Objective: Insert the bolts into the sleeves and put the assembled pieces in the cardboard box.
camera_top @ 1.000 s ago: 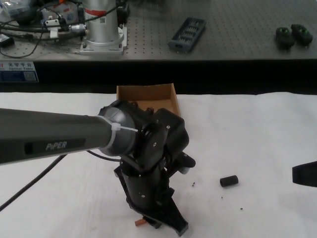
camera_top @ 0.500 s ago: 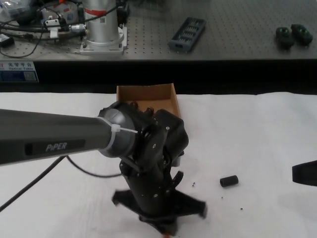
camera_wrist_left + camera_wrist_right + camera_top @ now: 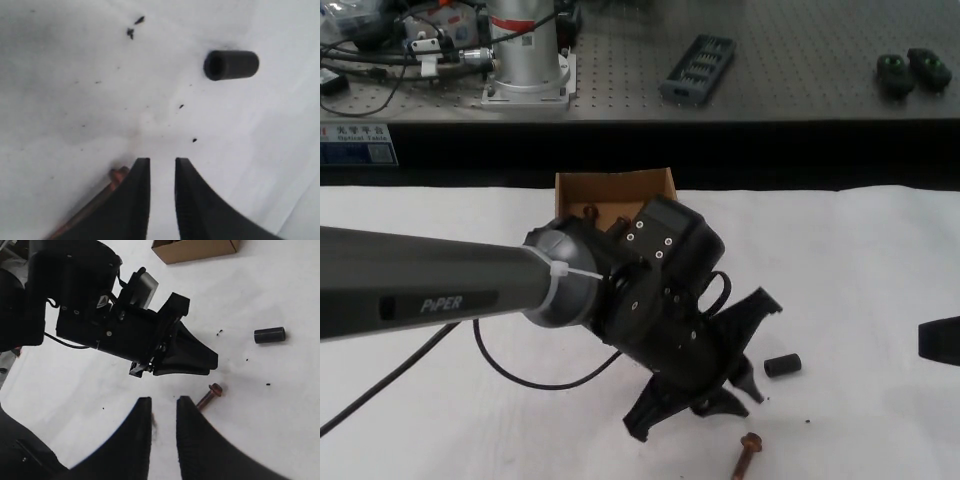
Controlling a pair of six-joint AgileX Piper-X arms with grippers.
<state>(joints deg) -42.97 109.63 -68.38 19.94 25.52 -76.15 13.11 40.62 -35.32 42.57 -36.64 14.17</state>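
Bolt is lying flat on the white cloth, just near of the left gripper. Its long axis is running near to far, head at the far end. The left gripper is hovering much closer to it than the right gripper, which is sitting out at the right. Both grippers are showing fingers drawn close together, pinching nothing. The bolt is appearing copper-brown with a flanged head. The black sleeve is lying just right of the left gripper.
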